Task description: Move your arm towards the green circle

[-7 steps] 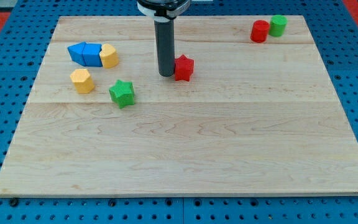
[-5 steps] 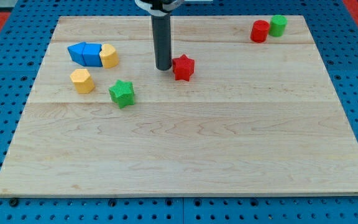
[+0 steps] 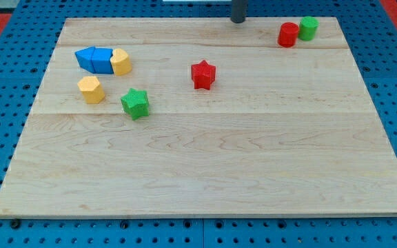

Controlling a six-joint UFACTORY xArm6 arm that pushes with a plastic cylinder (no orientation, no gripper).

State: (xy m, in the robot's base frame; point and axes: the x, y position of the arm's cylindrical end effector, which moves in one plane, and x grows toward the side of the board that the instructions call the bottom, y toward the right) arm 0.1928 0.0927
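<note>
The green circle [image 3: 309,27] is a small green cylinder at the view's top right of the wooden board [image 3: 205,172]. A red cylinder [image 3: 288,34] touches it on its left. My tip [image 3: 238,21] is at the board's top edge, well to the left of both cylinders and apart from them. Most of the rod is cut off by the view's top. A red star [image 3: 202,74] lies below and left of the tip.
At the view's left are two blue blocks [image 3: 94,59] joined to a yellow block [image 3: 120,61], a yellow hexagon [image 3: 90,89] and a green star [image 3: 135,103]. Blue pegboard [image 3: 5,83] surrounds the board.
My tip has left the red star's left side and moved up and right to the board's top edge, closer to the green circle. No block has moved.
</note>
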